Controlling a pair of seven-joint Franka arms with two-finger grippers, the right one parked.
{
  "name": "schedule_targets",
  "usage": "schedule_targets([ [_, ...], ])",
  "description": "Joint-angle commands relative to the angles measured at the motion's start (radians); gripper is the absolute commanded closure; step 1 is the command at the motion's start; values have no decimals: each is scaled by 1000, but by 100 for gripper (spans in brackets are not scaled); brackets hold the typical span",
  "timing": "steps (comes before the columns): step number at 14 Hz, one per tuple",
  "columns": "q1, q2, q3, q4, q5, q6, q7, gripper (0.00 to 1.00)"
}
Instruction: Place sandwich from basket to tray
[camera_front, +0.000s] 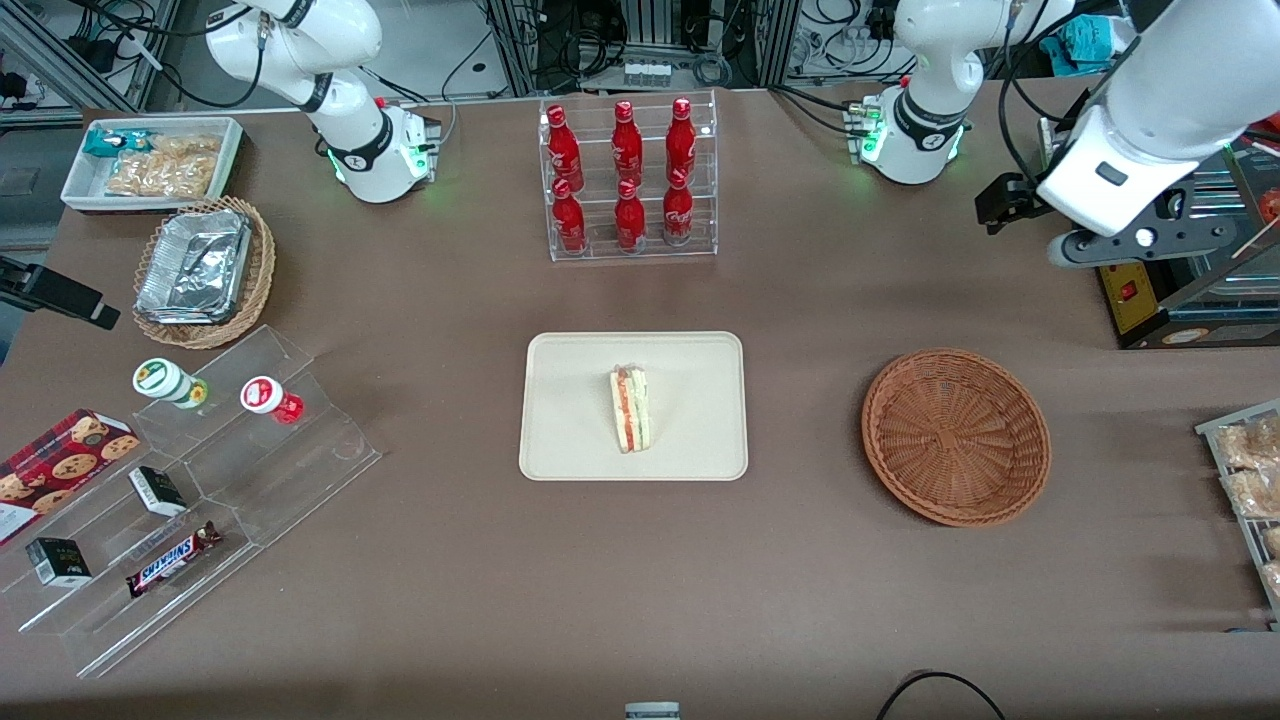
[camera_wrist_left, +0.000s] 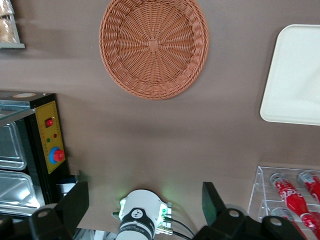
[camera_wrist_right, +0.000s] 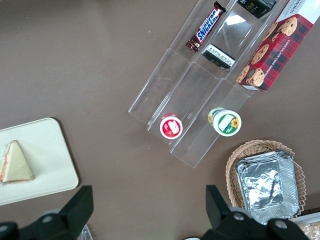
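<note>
The sandwich (camera_front: 630, 408), a pale wedge with red, orange and green layers along its edge, lies on the cream-beige tray (camera_front: 560, 440) at the table's middle; the parked arm's wrist view shows the sandwich (camera_wrist_right: 15, 162) on the tray (camera_wrist_right: 47, 150) too. The reddish-brown wicker basket (camera_front: 955, 435) sits beside the tray toward the working arm's end, with nothing in it. My gripper (camera_wrist_left: 144, 191) hangs open and holds nothing, high above the table near the working arm's base. It is farther from the front camera than the basket (camera_wrist_left: 154, 46). A corner of the tray (camera_wrist_left: 295, 75) shows.
A clear rack of red cola bottles (camera_front: 628, 180) stands farther back than the tray. A black machine with a red button (camera_front: 1150, 295) sits under the working arm. Bagged pastries (camera_front: 1250, 470) lie at that table end. Snack stands (camera_front: 200, 480), a foil-filled basket (camera_front: 200, 270) and a white bin (camera_front: 150, 160) are toward the parked arm's end.
</note>
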Motion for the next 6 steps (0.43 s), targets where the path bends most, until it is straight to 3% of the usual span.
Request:
schedule_targets([
  [1, 11, -24, 39, 14, -40, -11, 5, 0],
  [6, 11, -20, 33, 15, -28, -11, 48, 0],
])
